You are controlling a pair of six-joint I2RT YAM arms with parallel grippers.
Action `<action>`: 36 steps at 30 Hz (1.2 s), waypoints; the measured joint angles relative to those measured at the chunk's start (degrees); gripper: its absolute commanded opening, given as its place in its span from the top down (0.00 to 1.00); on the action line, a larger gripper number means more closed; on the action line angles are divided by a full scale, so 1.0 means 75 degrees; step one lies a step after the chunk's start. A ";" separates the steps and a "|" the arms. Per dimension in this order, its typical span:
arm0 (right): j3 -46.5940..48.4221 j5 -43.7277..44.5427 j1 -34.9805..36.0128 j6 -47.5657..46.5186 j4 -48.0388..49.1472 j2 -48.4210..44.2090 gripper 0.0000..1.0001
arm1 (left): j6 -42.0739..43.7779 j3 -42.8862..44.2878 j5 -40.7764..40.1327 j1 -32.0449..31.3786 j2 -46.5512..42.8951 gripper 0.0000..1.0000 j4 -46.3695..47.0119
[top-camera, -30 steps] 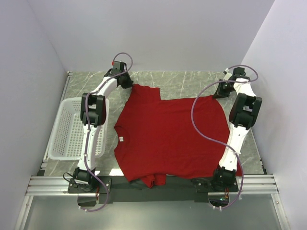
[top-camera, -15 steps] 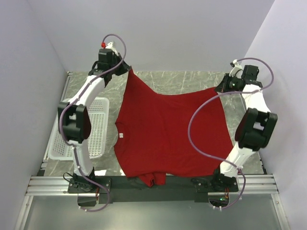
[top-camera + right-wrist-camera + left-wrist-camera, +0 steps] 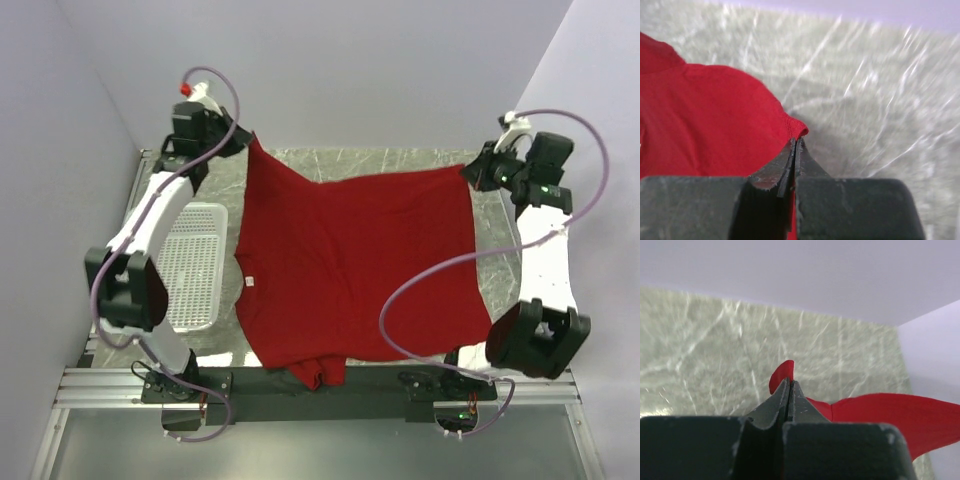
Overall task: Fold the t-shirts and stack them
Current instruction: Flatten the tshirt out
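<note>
A deep-red t-shirt (image 3: pixel 350 265) hangs stretched between both arms above the marble table, its near edge drooping over the front rail. A small white neck tag (image 3: pixel 251 283) shows at its left side. My left gripper (image 3: pixel 243 139) is shut on the far-left corner of the t-shirt (image 3: pixel 781 375), held high. My right gripper (image 3: pixel 470 172) is shut on the far-right corner (image 3: pixel 796 127), cloth pinched between its jaws.
A white mesh basket (image 3: pixel 190 265) stands on the left of the table, partly under the left arm. Grey marble table (image 3: pixel 400 160) shows at the back. Lilac walls close in on the left, back and right.
Both arms have risen and spread outward, lifting the far edge of the t-shirt off the table and pulling it taut. The basket is more covered.
</note>
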 measured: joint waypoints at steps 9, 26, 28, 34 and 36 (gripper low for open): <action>0.2515 -0.0050 -0.0341 0.0533 -0.0187 -0.0609 1.00 | 0.0166 0.0962 0.0023 0.0353 -0.1728 1.00 0.0213; 0.5572 -0.2235 -0.4497 0.5249 0.2457 -0.0950 1.00 | 0.0291 0.3835 -0.0364 0.0332 -0.3314 0.99 0.0600; 0.5657 -0.2465 -0.5147 0.6178 0.3241 -0.1017 1.00 | 0.0236 0.4100 -0.0358 0.0332 -0.3395 0.99 0.0673; 0.6977 -0.2646 -0.6499 0.8778 0.5388 -0.0533 1.00 | 0.0096 0.4911 -0.0373 0.0332 -0.3509 0.99 0.1043; 0.7105 -0.2649 -0.6563 0.9186 0.5802 -0.0501 1.00 | 0.0093 0.5001 -0.0425 0.0332 -0.3509 0.99 0.1134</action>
